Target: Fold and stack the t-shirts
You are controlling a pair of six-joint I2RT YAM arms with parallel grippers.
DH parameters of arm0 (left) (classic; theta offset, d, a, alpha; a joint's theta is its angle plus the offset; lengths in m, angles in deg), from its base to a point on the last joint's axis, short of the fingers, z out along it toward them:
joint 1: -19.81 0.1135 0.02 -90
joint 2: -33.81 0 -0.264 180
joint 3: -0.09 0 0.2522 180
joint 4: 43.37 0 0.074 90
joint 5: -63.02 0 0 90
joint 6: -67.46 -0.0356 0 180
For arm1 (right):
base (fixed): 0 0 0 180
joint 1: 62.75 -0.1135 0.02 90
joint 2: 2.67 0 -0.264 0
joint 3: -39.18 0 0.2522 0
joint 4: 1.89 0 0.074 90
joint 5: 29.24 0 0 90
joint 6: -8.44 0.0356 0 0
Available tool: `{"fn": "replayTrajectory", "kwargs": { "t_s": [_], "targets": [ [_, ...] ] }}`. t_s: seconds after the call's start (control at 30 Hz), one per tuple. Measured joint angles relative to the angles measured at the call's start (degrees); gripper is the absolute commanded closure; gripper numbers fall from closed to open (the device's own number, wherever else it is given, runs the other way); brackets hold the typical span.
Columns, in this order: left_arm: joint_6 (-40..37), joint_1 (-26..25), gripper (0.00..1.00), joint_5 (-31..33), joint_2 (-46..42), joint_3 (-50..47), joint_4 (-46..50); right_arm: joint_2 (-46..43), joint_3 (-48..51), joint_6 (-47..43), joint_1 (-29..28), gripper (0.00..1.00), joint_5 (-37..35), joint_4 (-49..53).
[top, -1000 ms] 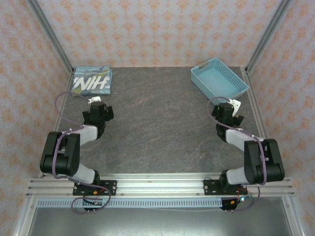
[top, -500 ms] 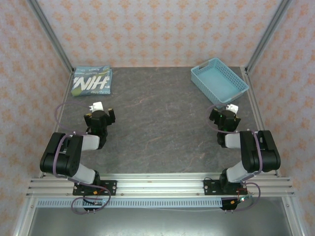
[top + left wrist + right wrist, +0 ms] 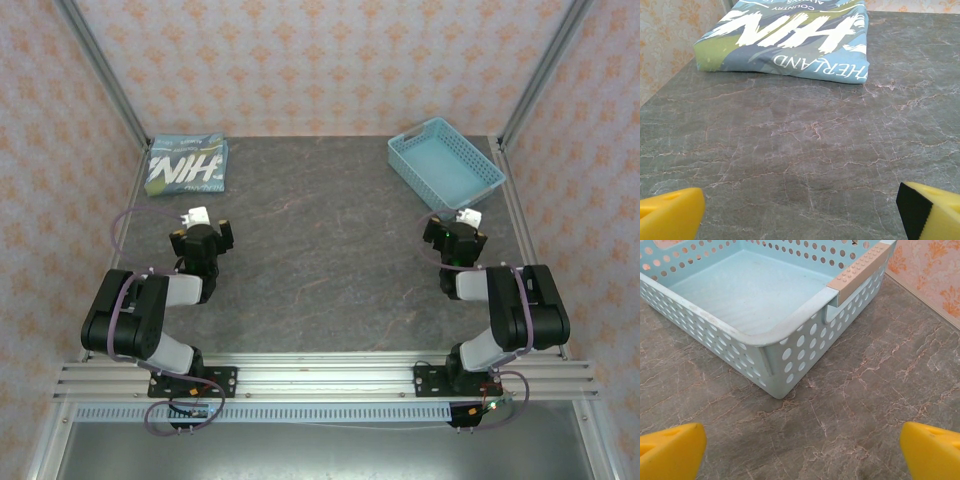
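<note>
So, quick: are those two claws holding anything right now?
Left gripper: open, holding nothing.
Right gripper: open, holding nothing.

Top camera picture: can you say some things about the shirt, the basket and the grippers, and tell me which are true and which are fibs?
1. The folded t-shirt lies inside the basket. False: it lies on the table at the far left corner; the basket stands far right.
2. The t-shirt shows big white letters. True.
3. The left gripper is holding the t-shirt. False: it is open, short of the shirt.
4. The right gripper is open, facing the basket. True.
</note>
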Motion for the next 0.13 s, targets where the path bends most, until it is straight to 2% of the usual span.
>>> {"fn": "replayTrajectory", "kwargs": {
  "t_s": [0.13],
  "targets": [
    [-0.02,0.00,0.00,0.04,0.00,0.00,0.00,0.00,-0.20,-0.35,0.00,0.01,0.00,-0.07]
  ]
}}
